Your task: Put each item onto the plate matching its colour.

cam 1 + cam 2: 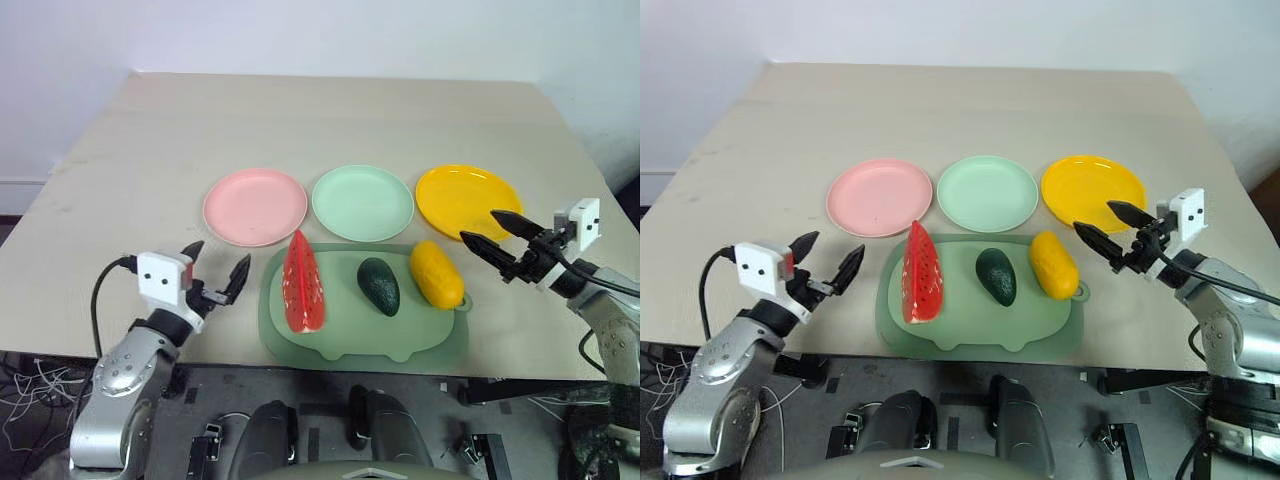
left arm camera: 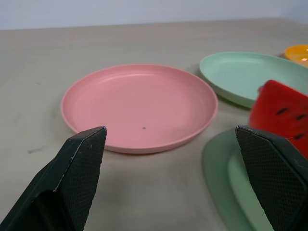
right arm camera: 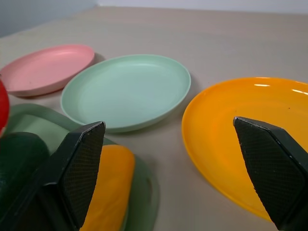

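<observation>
Green tray (image 1: 300,335) carries watermelon (image 1: 302,285), avocado (image 1: 379,285) and mango (image 1: 437,273), with pink (image 1: 255,206), mint (image 1: 362,203) and yellow (image 1: 467,199) plates bare behind. My left gripper (image 1: 217,269) and right gripper (image 1: 491,231) gape wide, empty. My left wrist view catches a dark speck on pink.

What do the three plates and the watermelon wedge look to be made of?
Pink plate, mint plate and yellow plate: probably moulded plastic, smooth, with a soft sheen on the rims. Watermelon wedge: likely hard plastic, uniform glossy red with seeds that look painted.
</observation>
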Available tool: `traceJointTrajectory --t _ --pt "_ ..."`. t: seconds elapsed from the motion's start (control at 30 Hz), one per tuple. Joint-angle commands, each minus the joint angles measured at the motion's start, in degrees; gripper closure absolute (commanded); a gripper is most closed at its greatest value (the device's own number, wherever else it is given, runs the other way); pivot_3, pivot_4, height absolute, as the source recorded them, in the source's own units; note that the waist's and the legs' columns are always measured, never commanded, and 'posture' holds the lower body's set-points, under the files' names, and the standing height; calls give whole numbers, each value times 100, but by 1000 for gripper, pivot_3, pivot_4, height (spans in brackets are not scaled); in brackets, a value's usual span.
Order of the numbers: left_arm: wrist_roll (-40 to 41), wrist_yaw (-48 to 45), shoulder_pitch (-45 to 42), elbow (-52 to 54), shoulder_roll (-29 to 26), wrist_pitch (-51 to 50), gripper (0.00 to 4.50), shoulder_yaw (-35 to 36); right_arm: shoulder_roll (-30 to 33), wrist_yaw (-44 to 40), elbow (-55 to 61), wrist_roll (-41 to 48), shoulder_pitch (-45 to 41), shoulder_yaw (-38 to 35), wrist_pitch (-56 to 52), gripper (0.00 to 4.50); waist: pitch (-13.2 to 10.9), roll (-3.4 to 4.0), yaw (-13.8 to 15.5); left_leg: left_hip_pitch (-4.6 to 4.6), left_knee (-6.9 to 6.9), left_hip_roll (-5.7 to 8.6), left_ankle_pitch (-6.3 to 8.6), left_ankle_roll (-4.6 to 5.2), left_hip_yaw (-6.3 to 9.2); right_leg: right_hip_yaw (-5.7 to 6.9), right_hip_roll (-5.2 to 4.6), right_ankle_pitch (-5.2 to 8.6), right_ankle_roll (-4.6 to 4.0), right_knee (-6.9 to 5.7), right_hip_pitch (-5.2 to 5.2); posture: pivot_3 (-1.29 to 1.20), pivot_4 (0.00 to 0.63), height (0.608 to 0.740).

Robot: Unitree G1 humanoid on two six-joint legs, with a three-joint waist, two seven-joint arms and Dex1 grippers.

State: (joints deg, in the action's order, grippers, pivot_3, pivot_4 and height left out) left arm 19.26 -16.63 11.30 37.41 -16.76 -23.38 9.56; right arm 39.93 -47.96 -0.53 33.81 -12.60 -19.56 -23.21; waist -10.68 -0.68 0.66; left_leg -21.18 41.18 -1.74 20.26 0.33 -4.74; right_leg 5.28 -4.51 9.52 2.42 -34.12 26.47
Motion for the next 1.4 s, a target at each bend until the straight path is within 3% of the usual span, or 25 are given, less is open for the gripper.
traceJointTrajectory --t 0.03,0.3,0.67,1.07,1.4 --pt "-215 235 123 305 70 114 17 -77 53 -154 -211 -123 -327 48 244 0 0 0 3 0 0 0 0 0 0 0 2 0 -1 0 0 0 150 740" --pt "-347 371 165 218 308 303 17 -250 281 -178 -220 -222 -449 -87 143 0 0 1 15 -3 1 0 0 0 1 0 -2 0 0 2 0 0 150 740" --pt "-317 -83 -113 -50 -57 339 17 -307 881 187 927 -56 21 -286 -931 0 0 1 12 -4 0 -2 0 0 2 1 1 1 0 2 2 0 150 740" --pt "-5 -990 -967 -820 -1073 192 17 130 547 1182 3065 721 1002 -546 -2408 0 0 0 35 -9 -1 -4 0 -1 8 7 1 2 -2 1 6 0 150 740" --pt "142 -922 -1196 -539 -1104 -230 17 50 -51 2707 3712 755 696 -145 -3369 0 0 -2 6 -10 -2 -3 0 -1 3 3 1 1 -1 1 9 0 150 740"
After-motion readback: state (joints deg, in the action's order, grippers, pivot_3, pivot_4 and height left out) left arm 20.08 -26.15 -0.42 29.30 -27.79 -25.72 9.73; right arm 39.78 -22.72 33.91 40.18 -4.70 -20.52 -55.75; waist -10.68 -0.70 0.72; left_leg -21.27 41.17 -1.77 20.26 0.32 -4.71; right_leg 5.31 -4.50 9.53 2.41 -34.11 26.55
